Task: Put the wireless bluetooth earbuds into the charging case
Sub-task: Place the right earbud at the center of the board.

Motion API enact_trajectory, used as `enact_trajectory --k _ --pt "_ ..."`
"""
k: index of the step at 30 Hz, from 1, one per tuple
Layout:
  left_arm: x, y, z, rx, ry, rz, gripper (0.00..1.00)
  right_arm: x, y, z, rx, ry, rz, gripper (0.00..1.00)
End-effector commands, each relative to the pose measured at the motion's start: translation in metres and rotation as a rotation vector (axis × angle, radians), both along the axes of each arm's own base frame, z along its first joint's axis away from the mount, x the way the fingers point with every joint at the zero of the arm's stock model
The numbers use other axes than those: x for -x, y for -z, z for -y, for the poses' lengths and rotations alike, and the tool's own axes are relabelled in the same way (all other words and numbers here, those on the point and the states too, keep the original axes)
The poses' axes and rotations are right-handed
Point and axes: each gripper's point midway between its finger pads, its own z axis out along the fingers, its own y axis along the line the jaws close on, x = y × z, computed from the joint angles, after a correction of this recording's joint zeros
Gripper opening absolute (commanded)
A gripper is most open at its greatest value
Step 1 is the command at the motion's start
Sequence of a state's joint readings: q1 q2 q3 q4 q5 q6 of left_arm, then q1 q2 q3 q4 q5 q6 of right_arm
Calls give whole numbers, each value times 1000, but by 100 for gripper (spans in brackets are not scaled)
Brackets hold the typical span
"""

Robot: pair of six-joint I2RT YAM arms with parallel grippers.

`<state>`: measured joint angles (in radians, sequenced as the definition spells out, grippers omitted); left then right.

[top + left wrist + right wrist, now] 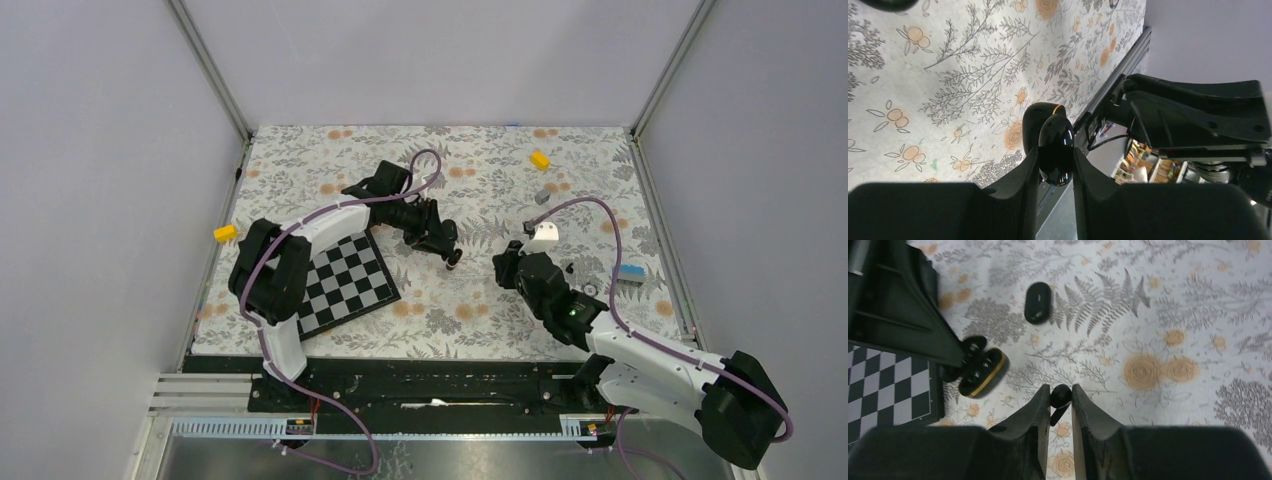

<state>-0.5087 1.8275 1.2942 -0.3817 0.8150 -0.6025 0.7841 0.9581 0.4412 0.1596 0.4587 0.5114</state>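
Observation:
My left gripper (1055, 152) is shut on the charging case (1054, 132), a glossy black pebble. Its lid (1038, 117) stands open behind it, with an orange edge. In the right wrist view the open case (982, 371) hangs at the left gripper's tip, well above the cloth beside the chessboard. My right gripper (1060, 390) is shut on one black earbud (1062, 396), whose stem points down between the fingers. A second black earbud (1038, 302) lies on the floral cloth farther away. In the top view the left gripper (452, 255) and right gripper (505, 262) are close together at mid-table.
A chessboard (345, 282) lies under the left arm. Yellow blocks sit at the left edge (226, 233) and at the back right (540, 159). A grey block (542, 197) and a blue block (630, 272) lie on the right side. Walls enclose the floral table.

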Motion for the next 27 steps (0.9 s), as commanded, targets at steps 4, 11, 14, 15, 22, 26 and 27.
enact_trajectory --k 4,11,14,15,22,26,27 --pt "4 -3 13 69 27 -98 0 -21 -53 -39 -43 -155 204 18" --pt "10 -3 15 89 11 -224 0 -13 -60 -61 -68 -239 257 17" --pt "10 1 16 82 -8 -274 0 -10 -61 -64 -63 -260 264 17" --pt "10 2 16 83 -11 -289 0 -9 -62 -66 -63 -264 266 17" --pt "13 2 20 92 -7 -345 0 -1 -57 -79 -28 -305 268 16" --pt "15 -2 21 102 -4 -363 0 1 -50 -81 -14 -314 269 16" --pt "16 -3 21 104 -4 -369 0 1 -49 -81 -10 -312 268 16"
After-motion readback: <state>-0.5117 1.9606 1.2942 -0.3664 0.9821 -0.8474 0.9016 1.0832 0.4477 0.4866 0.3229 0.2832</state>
